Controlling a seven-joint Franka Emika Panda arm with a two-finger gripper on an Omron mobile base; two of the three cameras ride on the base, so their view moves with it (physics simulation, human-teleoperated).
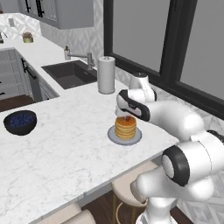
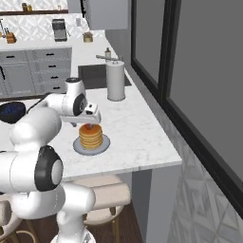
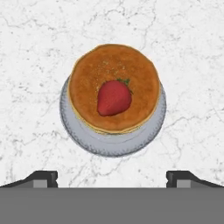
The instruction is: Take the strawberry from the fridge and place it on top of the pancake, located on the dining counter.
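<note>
You are looking at the dining counter (image 1: 65,144) spreading wide and white under the arm, with the paper towel roll (image 1: 106,74) standing near the sink (image 1: 70,74) and the dark bowl of blueberries (image 1: 19,122) sitting well apart to the left. The pancake (image 3: 114,87) is resting on its grey plate (image 3: 113,142) – and the strawberry (image 3: 113,97) is lying on top of the stack. The gripper (image 3: 112,177) is hovering directly above it, jaws spread wide and holding nothing
</note>
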